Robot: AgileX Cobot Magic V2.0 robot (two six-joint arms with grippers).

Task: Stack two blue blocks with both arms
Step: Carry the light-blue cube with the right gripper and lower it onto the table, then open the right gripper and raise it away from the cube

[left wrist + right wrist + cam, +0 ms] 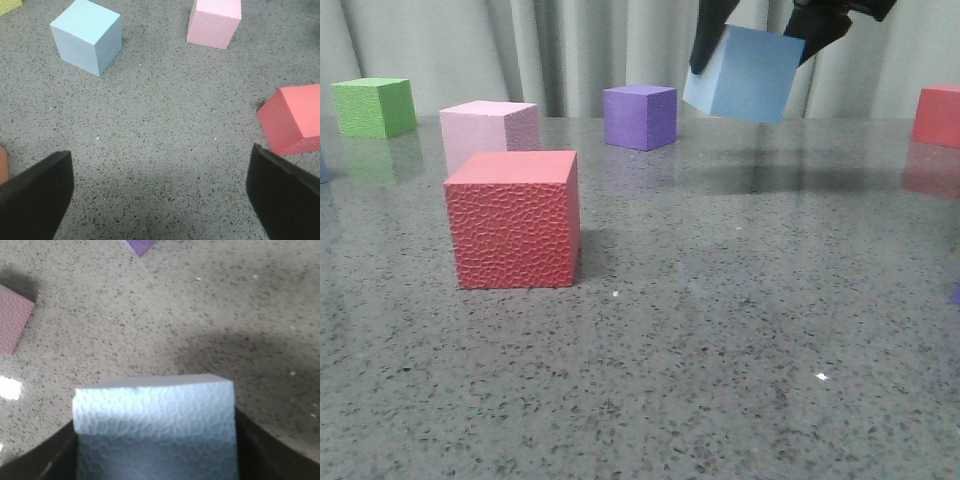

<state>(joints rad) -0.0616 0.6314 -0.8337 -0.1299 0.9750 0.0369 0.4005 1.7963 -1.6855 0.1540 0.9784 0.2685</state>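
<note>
**Blue block carried aloft by the right arm; another rests on the table**

Blue block one point(747, 72) hangs clear of the table point(720, 350), tilted, pinched between the black fingers of the right gripper point(752, 40). In the right wrist view the same block point(155, 425) fills the space between the two fingers, which press on its opposite sides; its dimpled face is turned to the camera. Below it lie bare speckled stone and a soft shadow, with a corner of the purple cube point(141, 246) at the far edge.

Blue block two point(87, 36) appears whole only in the left wrist view, resting flat on the table, well apart from the left gripper point(160, 192). That gripper's fingers point(35, 197) are spread wide and hold nothing. Near it lie a pink cube point(214, 22) and a red cube point(295, 120).

In the front view the red cube point(515, 220) stands nearest the camera, with the pink cube point(490, 130) just behind it, a green cube point(375, 107) far left, the purple cube point(640, 117) at the back and another red cube point(937, 115) at the right edge. Only a sliver of block two shows in this view, at the left edge, well left of the carried block.

Judged step: setting the lifted block down on the table. The next move calls for keeping the carried block over the bare table nearby, levelling it so it lands squarely, lowering until contact, and only then opening. The tilt is the main hazard: a foam cube set down crooked may tip over. The left arm looks free.
</note>
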